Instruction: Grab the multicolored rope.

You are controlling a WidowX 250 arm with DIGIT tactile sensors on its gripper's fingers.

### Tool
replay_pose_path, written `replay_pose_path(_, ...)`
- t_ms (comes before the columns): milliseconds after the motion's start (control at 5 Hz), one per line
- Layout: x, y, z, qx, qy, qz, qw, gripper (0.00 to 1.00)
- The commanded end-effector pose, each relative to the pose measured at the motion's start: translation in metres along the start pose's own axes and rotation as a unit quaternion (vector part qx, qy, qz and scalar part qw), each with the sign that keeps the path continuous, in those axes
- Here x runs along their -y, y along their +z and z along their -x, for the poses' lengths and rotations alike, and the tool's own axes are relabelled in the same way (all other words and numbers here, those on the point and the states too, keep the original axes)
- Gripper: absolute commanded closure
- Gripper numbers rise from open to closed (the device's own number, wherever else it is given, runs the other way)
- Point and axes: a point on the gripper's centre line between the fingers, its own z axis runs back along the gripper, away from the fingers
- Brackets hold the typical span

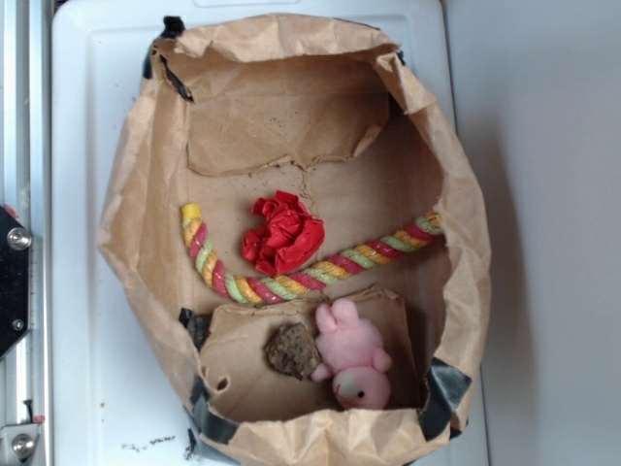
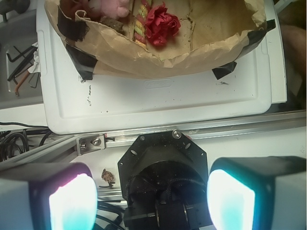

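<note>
Multicolored rope (image 1: 291, 282), striped red-pink, yellow and light green, curved in a shallow U across the middle of an open brown paper bag (image 1: 131, 223) on a white surface (image 1: 82, 116). Left end hooked upward near the bag's left wall, right end rising toward the right wall. Crumpled red wrap ball (image 1: 284, 233) just above the rope's middle, apparently touching it. Pink plush toy (image 1: 354, 364) and a rough brown lump (image 1: 291, 350) just below, on a cardboard flap.

Wrist view: gripper (image 2: 152, 199) well back from the bag, over the robot's own base, fingers (image 2: 73, 203) spread wide with nothing between them. Only a short stretch of rope (image 2: 140, 21) visible past the crumpled bag rim.

Likely risks: fingers catching the raised paper rim on the way in and dragging or tipping the bag; closing at the rope's middle and taking the red wrap ball instead, or along with it; coming down too near the plush toy; round, twisted cord rolling out of a shallow pinch. Clear stretches left and right of the ball look safer.
</note>
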Motion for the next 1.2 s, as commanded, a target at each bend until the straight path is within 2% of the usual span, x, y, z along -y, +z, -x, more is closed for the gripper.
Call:
replay_pose_path(0, 0.000, 0.000, 0.000, 0.000, 0.000, 0.000, 1.000, 0.00)
replay_pose_path(200, 0.051, 0.050, 0.009, 0.014, 0.025, 0.013, 1.000, 0.00)
replay_pose_path(400, 0.025, -0.005, -0.038, 0.044, 0.077, 0.013, 0.996, 0.00)
replay_pose_path(600, 0.023, -0.042, -0.084, 0.047, 0.085, 0.002, 0.995, 0.00)
replay_pose_path(1000, 0.023, -0.042, -0.084, 0.047, 0.085, 0.002, 0.995, 0.00)
